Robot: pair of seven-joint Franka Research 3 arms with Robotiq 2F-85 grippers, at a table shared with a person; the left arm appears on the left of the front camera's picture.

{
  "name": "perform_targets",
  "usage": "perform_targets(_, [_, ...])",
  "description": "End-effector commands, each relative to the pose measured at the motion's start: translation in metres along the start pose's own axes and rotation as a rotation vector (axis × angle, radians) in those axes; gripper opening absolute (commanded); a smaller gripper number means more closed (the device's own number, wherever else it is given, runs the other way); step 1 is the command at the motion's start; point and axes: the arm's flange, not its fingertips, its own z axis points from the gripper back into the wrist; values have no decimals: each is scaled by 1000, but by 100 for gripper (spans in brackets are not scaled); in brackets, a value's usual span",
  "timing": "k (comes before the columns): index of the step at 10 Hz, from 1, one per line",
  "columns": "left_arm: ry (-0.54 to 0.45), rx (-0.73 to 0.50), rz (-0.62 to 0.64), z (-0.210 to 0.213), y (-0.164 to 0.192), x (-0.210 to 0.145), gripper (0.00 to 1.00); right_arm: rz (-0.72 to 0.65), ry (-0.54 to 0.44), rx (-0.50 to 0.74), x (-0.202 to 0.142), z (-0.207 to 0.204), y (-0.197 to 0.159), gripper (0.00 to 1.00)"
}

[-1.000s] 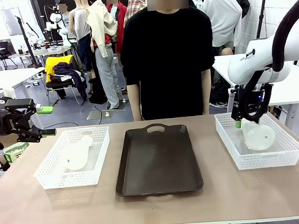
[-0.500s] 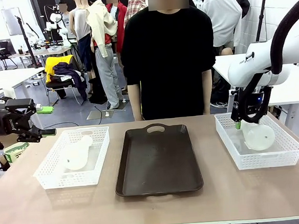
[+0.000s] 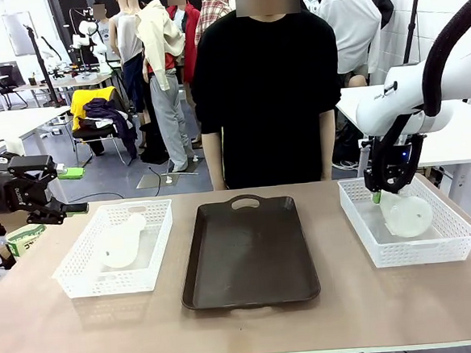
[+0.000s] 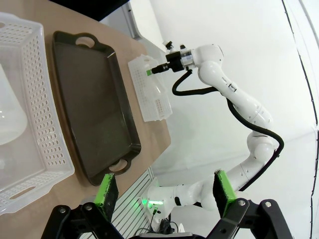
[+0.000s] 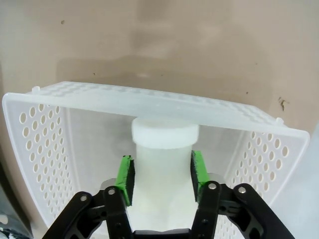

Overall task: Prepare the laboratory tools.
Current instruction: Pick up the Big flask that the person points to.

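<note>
1. The right claw [image 5: 162, 175] is clenched on the neck of the right flask [image 5: 164, 149], with its green pads [image 5: 125, 179] pressing the neck from both sides just under the rim.
2. The right flask lies tipped over inside the right basket [image 3: 411, 253] at the right end of the worktop [image 3: 254, 329]. Its round base faces the robot's side and its mouth sits close to the basket's wall.
3. The left claw [image 3: 72, 191] is released, fingers spread wide with nothing between them. It hangs past the worktop's left edge, apart from the left basket [image 3: 106, 286].
4. The left flask [image 3: 120, 243] lies on its side in the left basket, neck pointing toward the far side.
5. A dark brown tray [image 3: 249, 256] lies between the two baskets, and a person [image 3: 267, 101] stands behind it at the far side.
</note>
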Motion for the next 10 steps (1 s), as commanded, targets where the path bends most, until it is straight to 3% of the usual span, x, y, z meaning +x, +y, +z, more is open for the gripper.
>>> perform_targets(1, [-21,-27,-24,-1,2,0,100,-25,48,-41,8,-6,-1,0])
perform_targets(10, [-21,-27,-24,-1,2,0,100,-12,74,-38,-2,-26,1,0])
